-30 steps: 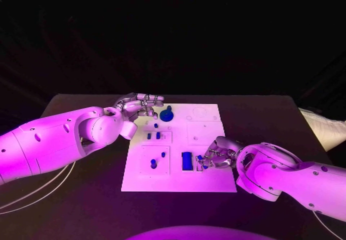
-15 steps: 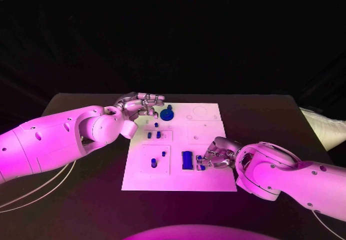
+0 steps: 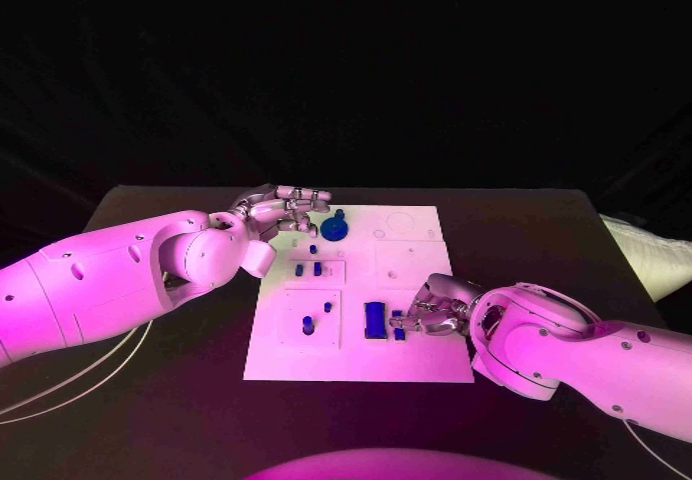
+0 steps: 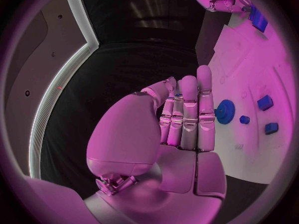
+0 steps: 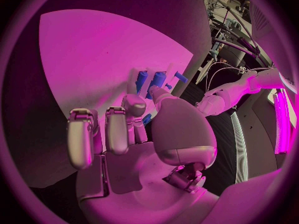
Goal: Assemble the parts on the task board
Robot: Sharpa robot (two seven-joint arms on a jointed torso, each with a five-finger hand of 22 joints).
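The white task board (image 3: 421, 358) lies mid-table. A blue gear (image 3: 335, 230) stands at its far left, with several small blue parts (image 3: 306, 270) in sockets closer in. My left hand (image 3: 283, 208) hovers at the board's far left edge beside the gear (image 4: 224, 108), fingers (image 4: 190, 114) straight and side by side, holding nothing. My right hand (image 3: 430, 308) is low over the board's near right part. It pinches a small blue part (image 3: 400, 325) between thumb and finger, right next to a taller blue block (image 3: 375, 320). That pinched part (image 5: 147, 118) peeks out beside the thumb.
Bare black table (image 3: 144, 400) surrounds the board. Two more blue parts (image 3: 307, 323) sit in the near left panel of the board. The board's far right panels (image 3: 404, 262) hold no blue pieces. Cables (image 3: 72, 385) trail under my left arm.
My right hand has edged slightly sideways with the small blue part, closer to the blue block. The left hand has barely moved.
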